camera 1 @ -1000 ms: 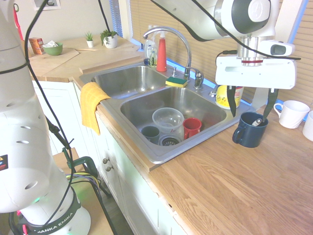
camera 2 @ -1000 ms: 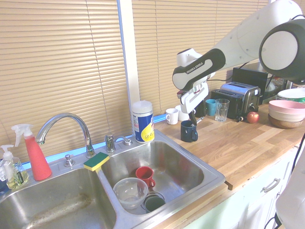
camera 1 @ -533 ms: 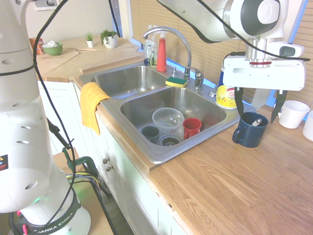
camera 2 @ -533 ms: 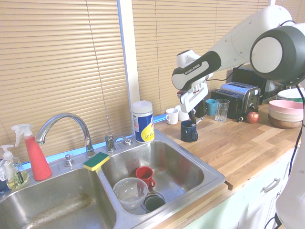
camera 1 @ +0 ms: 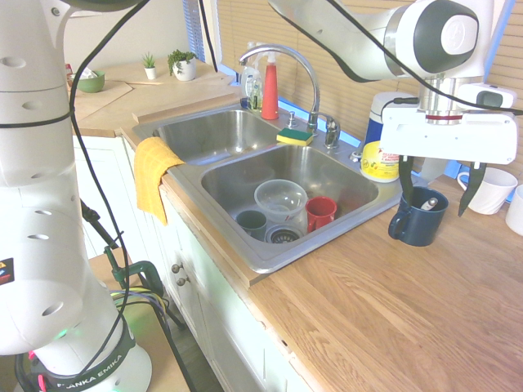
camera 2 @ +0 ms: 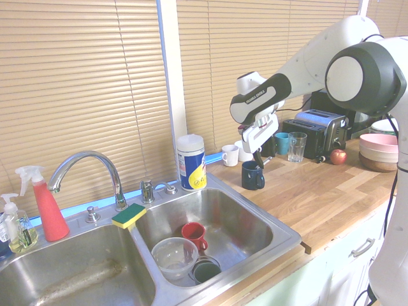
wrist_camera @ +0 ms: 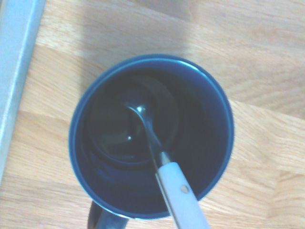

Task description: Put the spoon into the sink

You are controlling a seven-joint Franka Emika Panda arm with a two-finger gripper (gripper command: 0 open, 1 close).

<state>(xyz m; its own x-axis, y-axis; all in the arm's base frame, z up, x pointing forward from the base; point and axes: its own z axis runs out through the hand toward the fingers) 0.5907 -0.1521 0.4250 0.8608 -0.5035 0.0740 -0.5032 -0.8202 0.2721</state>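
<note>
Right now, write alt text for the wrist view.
A spoon with a pale handle leans inside a dark blue mug, seen from above. The mug stands on a wooden counter beside a metallic edge.

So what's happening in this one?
The robot arm has its open gripper over the dark blue mug on the counter. The spoon leans inside that mug, bowl end down, not gripped. The sink beside it holds a red mug and a clear bowl, among other things.
</note>
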